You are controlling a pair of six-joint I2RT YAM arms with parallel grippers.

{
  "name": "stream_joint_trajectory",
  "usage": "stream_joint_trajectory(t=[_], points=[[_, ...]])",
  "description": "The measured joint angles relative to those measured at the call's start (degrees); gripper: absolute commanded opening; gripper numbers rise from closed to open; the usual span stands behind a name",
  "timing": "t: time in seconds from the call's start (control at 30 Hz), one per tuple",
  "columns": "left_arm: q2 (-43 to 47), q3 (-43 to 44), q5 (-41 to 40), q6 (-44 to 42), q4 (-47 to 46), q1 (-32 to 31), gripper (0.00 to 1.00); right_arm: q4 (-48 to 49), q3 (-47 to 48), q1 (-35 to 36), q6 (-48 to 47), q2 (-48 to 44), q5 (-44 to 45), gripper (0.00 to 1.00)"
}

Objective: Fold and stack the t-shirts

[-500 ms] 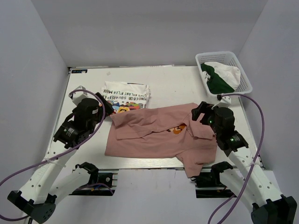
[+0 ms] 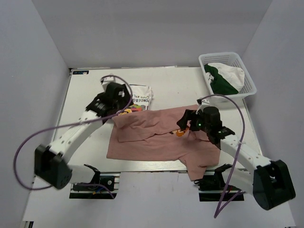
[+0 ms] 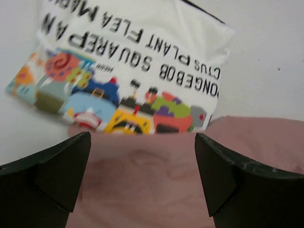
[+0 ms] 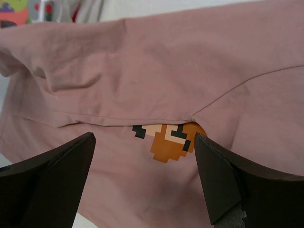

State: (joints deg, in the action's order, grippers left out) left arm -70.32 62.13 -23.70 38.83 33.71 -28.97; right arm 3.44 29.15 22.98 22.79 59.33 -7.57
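The dusty-pink shirt [image 2: 156, 137] lies partly folded at the table's front middle, one sleeve hanging over the near edge; its orange pixel print [image 4: 168, 140] peeks from under a folded flap. The white shirt [image 2: 138, 97] with dark lettering and cartoon graphics lies folded behind it, also in the left wrist view [image 3: 128, 61]. My left gripper [image 2: 124, 105] is open and empty over the pink shirt's back left corner [image 3: 142, 185], by the white shirt's edge. My right gripper [image 2: 184, 124] is open and empty just above the print.
A white basket [image 2: 247, 78] holding a green and white garment [image 2: 223, 78] stands at the back right. White walls close the table on three sides. The pink sleeve overhangs the near table edge [image 2: 142, 166].
Both arms have reached inward: the left gripper from the table's left side to the pink shirt's back left corner, the right gripper leftward onto the print. The shirts have not moved.
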Motion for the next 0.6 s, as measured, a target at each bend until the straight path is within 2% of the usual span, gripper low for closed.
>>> stream_joint_trajectory(t=[0.13,0.27,0.6], points=[[-15.6,7.6,1.0,-3.7,-4.7,0.7,1.0,1.4,0.0,1.7,0.9,5.4,0.1,0.9],[-27.0,13.3,2.5,-6.0,-6.7,1.8,1.0,4.1,-0.4,3.0,2.0,9.8,0.2,0.9],[-38.9,14.8,7.1,-9.5,-10.3,8.6,1.0,4.6,-0.5,3.4,3.9,16.7,3.4,0.9]])
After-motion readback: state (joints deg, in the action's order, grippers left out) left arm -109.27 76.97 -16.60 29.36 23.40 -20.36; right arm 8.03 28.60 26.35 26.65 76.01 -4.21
